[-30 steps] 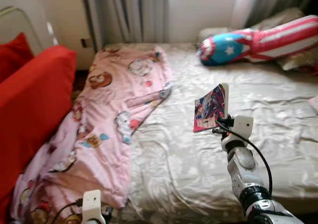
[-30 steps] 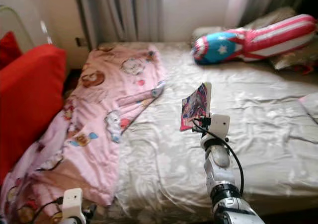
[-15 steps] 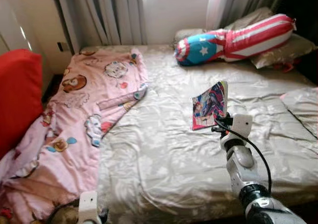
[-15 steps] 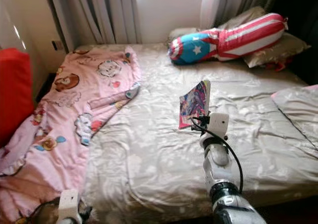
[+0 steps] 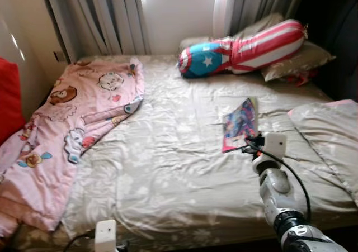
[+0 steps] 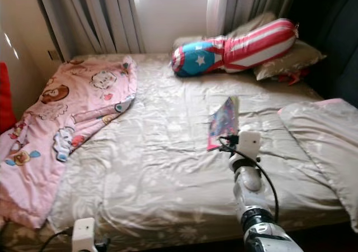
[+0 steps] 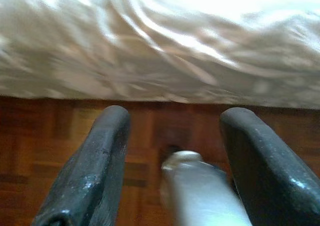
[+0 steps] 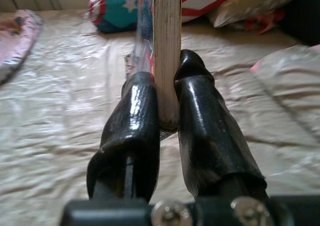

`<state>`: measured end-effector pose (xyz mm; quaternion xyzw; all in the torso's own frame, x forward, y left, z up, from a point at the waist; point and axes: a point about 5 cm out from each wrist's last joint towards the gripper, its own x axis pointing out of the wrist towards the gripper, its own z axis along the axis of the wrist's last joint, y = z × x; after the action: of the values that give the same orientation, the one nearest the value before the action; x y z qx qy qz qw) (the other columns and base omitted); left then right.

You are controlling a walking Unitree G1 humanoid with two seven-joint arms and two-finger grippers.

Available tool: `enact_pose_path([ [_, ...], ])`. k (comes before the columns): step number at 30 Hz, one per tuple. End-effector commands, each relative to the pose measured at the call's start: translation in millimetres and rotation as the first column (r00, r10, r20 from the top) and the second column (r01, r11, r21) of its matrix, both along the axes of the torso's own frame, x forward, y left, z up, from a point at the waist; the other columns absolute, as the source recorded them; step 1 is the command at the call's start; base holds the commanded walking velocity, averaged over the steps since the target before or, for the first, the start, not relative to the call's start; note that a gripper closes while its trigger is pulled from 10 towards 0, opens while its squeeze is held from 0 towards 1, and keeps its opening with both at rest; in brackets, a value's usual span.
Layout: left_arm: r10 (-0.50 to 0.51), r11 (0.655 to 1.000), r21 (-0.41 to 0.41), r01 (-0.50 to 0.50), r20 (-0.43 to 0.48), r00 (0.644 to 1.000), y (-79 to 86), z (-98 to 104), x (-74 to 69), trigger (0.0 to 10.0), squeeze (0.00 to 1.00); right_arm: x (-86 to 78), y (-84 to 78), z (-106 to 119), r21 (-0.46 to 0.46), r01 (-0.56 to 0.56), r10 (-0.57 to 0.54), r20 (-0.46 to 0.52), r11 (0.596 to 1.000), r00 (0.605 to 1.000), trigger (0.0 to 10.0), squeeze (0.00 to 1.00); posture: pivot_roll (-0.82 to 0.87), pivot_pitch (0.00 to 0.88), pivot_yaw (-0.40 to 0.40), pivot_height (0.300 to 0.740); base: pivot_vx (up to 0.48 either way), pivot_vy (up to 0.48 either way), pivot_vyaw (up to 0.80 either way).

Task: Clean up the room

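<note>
A thin book with a colourful cover point(image 5: 239, 123) is held upright above the beige bed point(image 5: 168, 168), right of its middle. My right gripper point(image 8: 166, 121) is shut on the book's point(image 8: 166, 45) lower edge, both black fingers point(image 8: 137, 131) pressed against it. In the left eye view the right wrist point(image 5: 271, 151) sits just below the book. My left gripper point(image 7: 172, 161) hangs low at the bed's near edge, open over wooden floor point(image 7: 65, 136), with nothing between its fingers.
A pink cartoon blanket point(image 5: 61, 118) drapes over the bed's left side. A star-and-stripes bolster pillow point(image 5: 240, 48) and beige pillows point(image 5: 296, 62) lie at the head. A beige blanket point(image 5: 330, 134) lies at the right edge. Curtains point(image 5: 106, 17) hang behind; a red cushion point(image 5: 6, 101) is far left.
The camera has swung right, so the red sofa has nearly left the picture. The book stays gripped and upright above the bed.
</note>
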<state>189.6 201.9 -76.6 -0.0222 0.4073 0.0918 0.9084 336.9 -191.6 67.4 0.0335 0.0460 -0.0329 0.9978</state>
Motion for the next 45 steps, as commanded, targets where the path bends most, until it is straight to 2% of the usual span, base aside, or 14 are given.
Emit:
enact_pose_path([
  [1, 0.011, 1.0, 0.017, -0.01, -0.014, 1.0, 7.5, -0.8, -3.7, 10.0, 0.0, 8.1, 10.4, 14.4, -0.007, -0.043, 0.044, 0.067, 0.999, 0.997, 10.0, 0.0, -0.1, 0.0, -0.034, 0.74, 0.0, -0.472, 0.0],
  [6, 0.016, 1.0, 0.016, -0.015, -0.02, 1.0, 7.9, -1.9, -6.1, 10.0, 0.0, 7.4, 17.7, 14.5, -0.047, -0.099, 0.102, 0.077, 0.994, 0.992, 10.0, 0.0, -0.1, 0.0, -0.033, 0.74, 0.0, -0.472, 0.32],
  [9, 0.022, 1.0, 0.01, -0.021, -0.025, 0.999, 7.1, -1.8, -5.1, 10.0, 0.0, 7.4, 18.0, 14.3, -0.027, -0.095, 0.097, 0.078, 0.995, 0.992, 10.0, 0.0, -0.1, 0.0, -0.033, 0.74, 0.0, -0.116, 0.72],
  [26, 0.018, 1.0, 0.004, -0.018, -0.01, 1.0, 6.6, -0.1, -1.8, 10.0, 0.0, 6.7, 13.2, 10.4, -0.014, -0.054, 0.055, 0.049, 0.998, 0.997, 10.0, 0.0, -0.1, 0.0, -0.027, 0.74, 0.0, 0.0, 0.0],
  [30, 0.015, 1.0, 0.005, -0.015, -0.009, 1.0, 6.4, 0.0, -1.5, 10.0, 0.0, 6.0, 11.1, 6.7, -0.03, -0.043, 0.043, 0.016, 0.999, 0.999, 10.0, 0.0, -0.1, 0.0, -0.027, 0.74, 0.0, 0.0, 0.0],
  [45, 0.001, 1.0, 0.022, -0.001, -0.005, 1.0, 6.8, 0.8, -0.5, 10.0, 0.0, 5.9, 9.2, 6.4, -0.02, -0.027, 0.027, 0.015, 0.999, 1.0, 10.0, 0.0, -0.1, 0.0, -0.026, 0.74, 0.017, 0.0, 0.0],
])
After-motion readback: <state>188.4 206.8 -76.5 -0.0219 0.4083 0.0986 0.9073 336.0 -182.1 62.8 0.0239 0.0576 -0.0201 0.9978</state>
